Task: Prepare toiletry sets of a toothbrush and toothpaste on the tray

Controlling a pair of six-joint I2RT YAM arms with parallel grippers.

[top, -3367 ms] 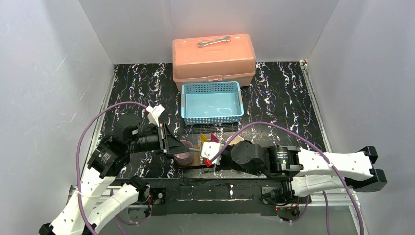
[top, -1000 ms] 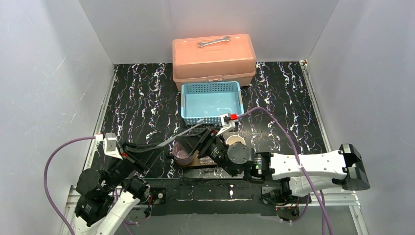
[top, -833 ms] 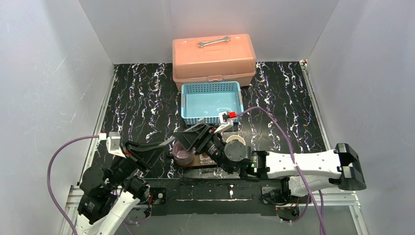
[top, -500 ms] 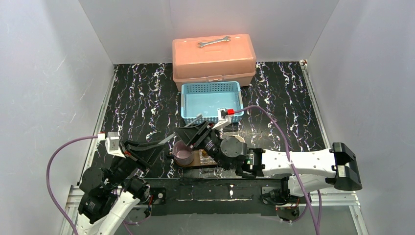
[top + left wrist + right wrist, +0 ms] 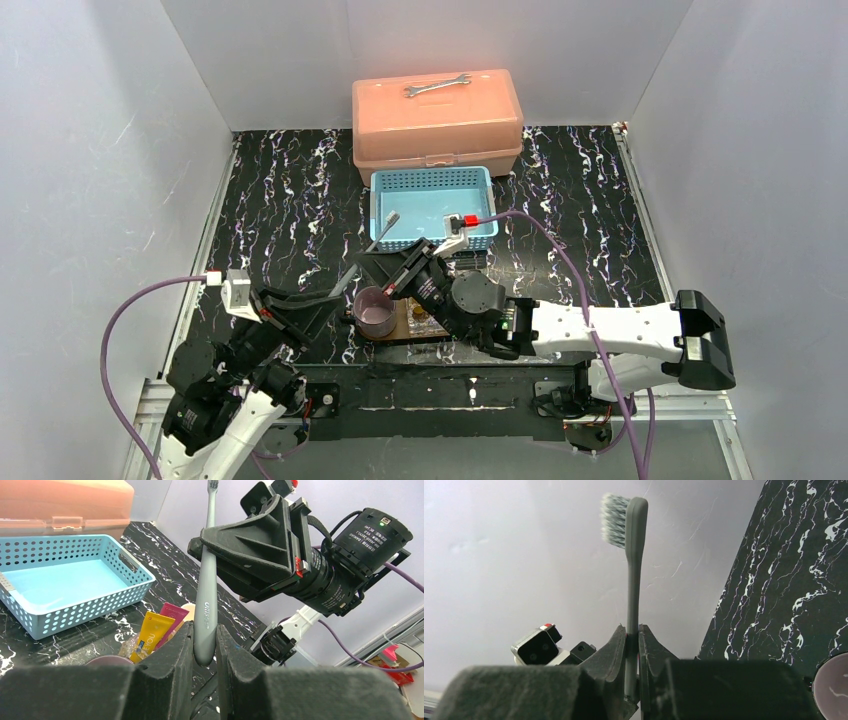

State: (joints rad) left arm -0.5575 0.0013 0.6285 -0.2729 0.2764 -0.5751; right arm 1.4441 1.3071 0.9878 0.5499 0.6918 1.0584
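One grey toothbrush (image 5: 385,228) is held in the air by both grippers, bristles up. My left gripper (image 5: 338,292) is shut on its handle end (image 5: 205,645). My right gripper (image 5: 380,264) is shut on its middle (image 5: 632,630); the bristles (image 5: 615,520) stand above the fingers. The yellow toothpaste (image 5: 149,632) and the magenta-pink toothpaste (image 5: 172,616) stand side by side below, on the dark-brown tray (image 5: 398,332). In the top view my right arm hides both tubes. No second toothbrush shows.
A purple cup (image 5: 375,312) stands on the tray's left end. A beige cup rim (image 5: 190,609) shows behind the tubes. The light-blue basket (image 5: 433,208) sits just beyond, the salmon toolbox (image 5: 436,115) with a steel wrench (image 5: 437,86) behind it.
My right gripper has moved left and back and closed on the toothbrush held by my left gripper. The brush now tilts steeper, its head near the basket's left edge.
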